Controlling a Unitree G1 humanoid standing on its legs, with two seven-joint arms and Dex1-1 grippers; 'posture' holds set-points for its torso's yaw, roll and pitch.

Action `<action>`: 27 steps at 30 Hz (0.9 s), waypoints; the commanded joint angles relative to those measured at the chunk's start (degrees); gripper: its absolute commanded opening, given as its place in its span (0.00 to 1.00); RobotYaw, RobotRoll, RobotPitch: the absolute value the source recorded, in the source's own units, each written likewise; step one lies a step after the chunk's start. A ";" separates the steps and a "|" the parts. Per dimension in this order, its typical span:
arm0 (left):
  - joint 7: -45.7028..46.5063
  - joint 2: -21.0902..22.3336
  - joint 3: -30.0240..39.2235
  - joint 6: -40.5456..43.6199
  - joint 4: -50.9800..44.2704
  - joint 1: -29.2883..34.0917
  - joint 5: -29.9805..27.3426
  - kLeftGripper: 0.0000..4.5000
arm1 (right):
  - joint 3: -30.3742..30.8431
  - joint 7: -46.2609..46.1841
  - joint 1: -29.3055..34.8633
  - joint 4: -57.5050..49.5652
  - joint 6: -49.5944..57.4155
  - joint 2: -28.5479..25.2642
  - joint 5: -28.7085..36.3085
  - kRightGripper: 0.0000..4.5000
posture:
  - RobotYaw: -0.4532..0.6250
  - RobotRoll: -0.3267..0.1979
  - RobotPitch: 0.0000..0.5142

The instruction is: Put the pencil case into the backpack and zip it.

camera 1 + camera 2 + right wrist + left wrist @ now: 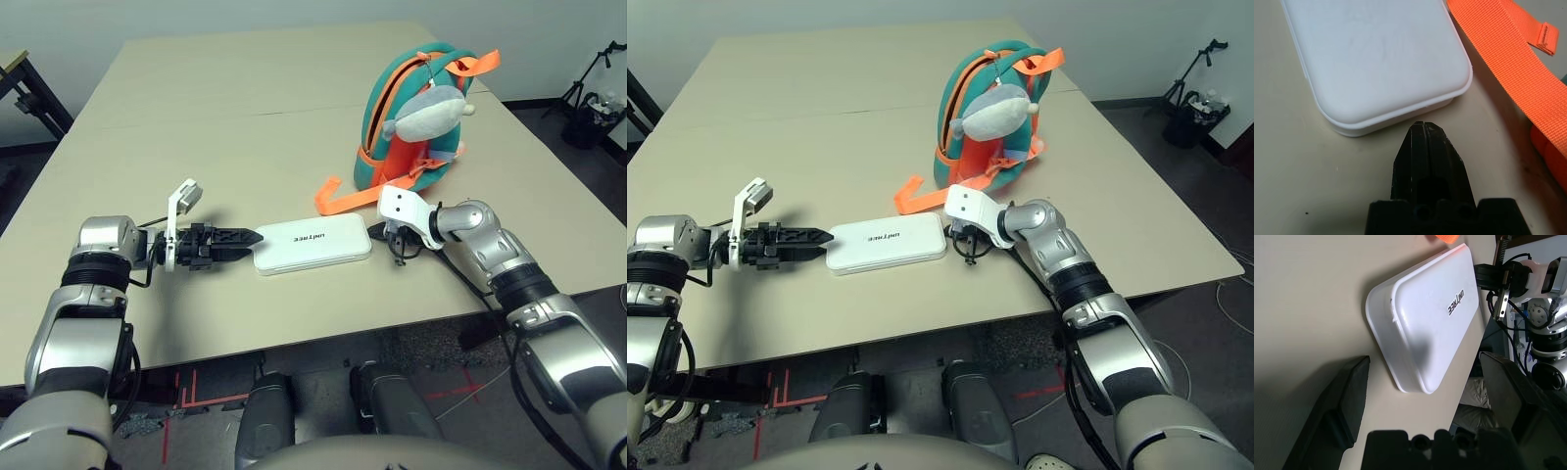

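The case was seen lying flat on the table, between the two grippers, its lettered face up and its long side running across the robot's front. The left gripper was held low over the table at the case's left end, pointing along it toward the right; its jaws were spread wide, with nothing between them, and the case's end lay just past the fingertips, in line with the gap, as the left wrist view showed. The right gripper was placed at the case's right end, its two fingers pressed together with nothing held, the tip just beside the case's edge; contact could not be judged. The backpack was found standing upright behind the right gripper, farther back on the table and apart from the case, a grey plush hanging on its front. An orange strap was trailed from it across the table toward the case's right end.
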 commanded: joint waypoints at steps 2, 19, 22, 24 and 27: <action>1.74 0.97 -1.55 0.93 0.36 1.49 0.86 1.00 | 0.42 0.06 -0.75 1.08 -0.33 0.00 0.38 0.01 | 0.36 0.62 0.14; 2.87 -1.08 -1.12 -0.51 2.84 0.74 0.63 1.00 | 4.21 0.80 -0.41 -3.90 2.21 7.09 0.57 0.01 | 0.35 0.62 0.14; 3.12 -1.07 -0.75 -1.52 2.69 0.80 0.72 1.00 | 4.25 0.71 -0.65 -3.50 2.01 7.10 0.51 0.01 | 0.35 0.62 0.14; 3.22 -0.99 -0.58 -2.94 2.16 1.08 0.92 1.00 | 4.27 0.69 -0.77 -3.19 1.75 6.97 0.51 0.01 | 0.35 0.62 0.14; 4.18 -0.84 -0.16 -7.49 0.77 2.31 1.79 1.00 | 4.29 0.59 -0.67 -2.97 1.31 6.72 0.43 0.01 | 0.35 0.62 0.14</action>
